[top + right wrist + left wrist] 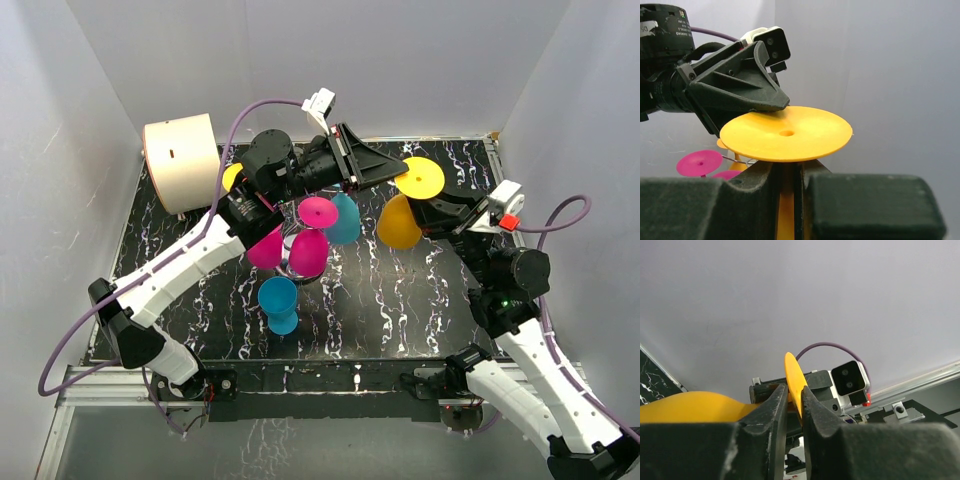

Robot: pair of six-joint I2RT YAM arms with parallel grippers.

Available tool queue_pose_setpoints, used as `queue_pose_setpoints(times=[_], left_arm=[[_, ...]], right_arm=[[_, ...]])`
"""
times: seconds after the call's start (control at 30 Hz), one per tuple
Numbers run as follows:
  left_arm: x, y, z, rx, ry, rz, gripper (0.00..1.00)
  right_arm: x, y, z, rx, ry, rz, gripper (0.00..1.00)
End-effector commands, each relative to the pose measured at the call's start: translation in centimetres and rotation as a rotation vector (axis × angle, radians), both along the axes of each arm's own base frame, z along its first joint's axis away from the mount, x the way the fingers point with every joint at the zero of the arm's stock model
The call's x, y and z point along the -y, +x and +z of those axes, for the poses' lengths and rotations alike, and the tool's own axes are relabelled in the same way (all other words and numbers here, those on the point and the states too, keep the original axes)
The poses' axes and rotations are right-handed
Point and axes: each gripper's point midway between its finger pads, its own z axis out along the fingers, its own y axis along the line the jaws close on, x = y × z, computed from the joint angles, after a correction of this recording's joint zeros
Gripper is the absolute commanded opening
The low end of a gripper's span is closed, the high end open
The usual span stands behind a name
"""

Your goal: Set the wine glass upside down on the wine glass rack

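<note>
A yellow wine glass (401,222) hangs upside down in the air right of the rack, its round foot (421,177) on top. My right gripper (428,212) is shut on its stem (786,210), just under the foot (785,133). My left gripper (396,172) is shut on the edge of the foot (792,374); the bowl (690,407) shows at the left of that view. The wine glass rack (291,263) stands at mid-table, largely hidden by two magenta glasses (309,250) and a teal one (344,220) hanging on it. A thin wire arm (733,159) shows in the right wrist view.
A blue glass (279,304) stands in front of the rack. A beige cylinder (182,161) lies at the back left. Another yellow piece (232,177) peeks out behind the left arm. White walls close in on three sides.
</note>
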Motion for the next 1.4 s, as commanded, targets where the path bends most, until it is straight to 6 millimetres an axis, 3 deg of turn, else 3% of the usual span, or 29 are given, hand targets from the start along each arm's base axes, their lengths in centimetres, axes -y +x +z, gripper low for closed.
queue_pose_setpoints(times=[0.0, 0.23, 0.4, 0.57, 0.7, 0.8, 0.93, 1.17, 1.37], left_arm=[[-1.1, -1.6, 2.8, 0.041, -0.061, -0.045, 0.07], [-1.4, -1.6, 3.1, 0.037, -0.074, -0.042, 0.0], [-2.2, -0.7, 3.6, 0.026, -0.111, -0.02, 0.0], [-2.8, 0.3, 3.9, 0.031, -0.134, 0.0, 0.0], [-2.9, 1.2, 3.9, 0.032, -0.142, 0.017, 0.0], [-2.9, 1.8, 3.7, 0.032, -0.141, 0.025, 0.0], [-3.0, 2.7, 3.4, 0.044, -0.134, 0.054, 0.0], [-4.0, 4.1, 3.2, 0.095, -0.098, 0.149, 0.0], [-4.8, 4.6, 3.5, 0.137, -0.095, 0.176, 0.0]], right_arm=[[-0.2, -0.2, 1.3, 0.041, 0.005, 0.01, 0.0], [-0.5, 0.3, 0.9, 0.001, 0.003, 0.02, 0.01], [0.6, 0.7, 0.9, -0.098, 0.061, -0.016, 0.5], [1.8, -0.2, 0.0, -0.18, 0.042, -0.057, 0.66], [2.8, -1.6, -0.5, -0.258, 0.05, -0.071, 0.67], [3.2, -2.5, 0.3, -0.371, 0.127, -0.038, 0.67], [2.5, -1.8, 1.6, -0.626, 0.19, -0.003, 0.53], [1.1, -1.2, 4.1, -0.766, 0.38, 0.108, 0.56], [1.6, 0.5, 3.7, -0.901, 0.509, 0.057, 0.54]])
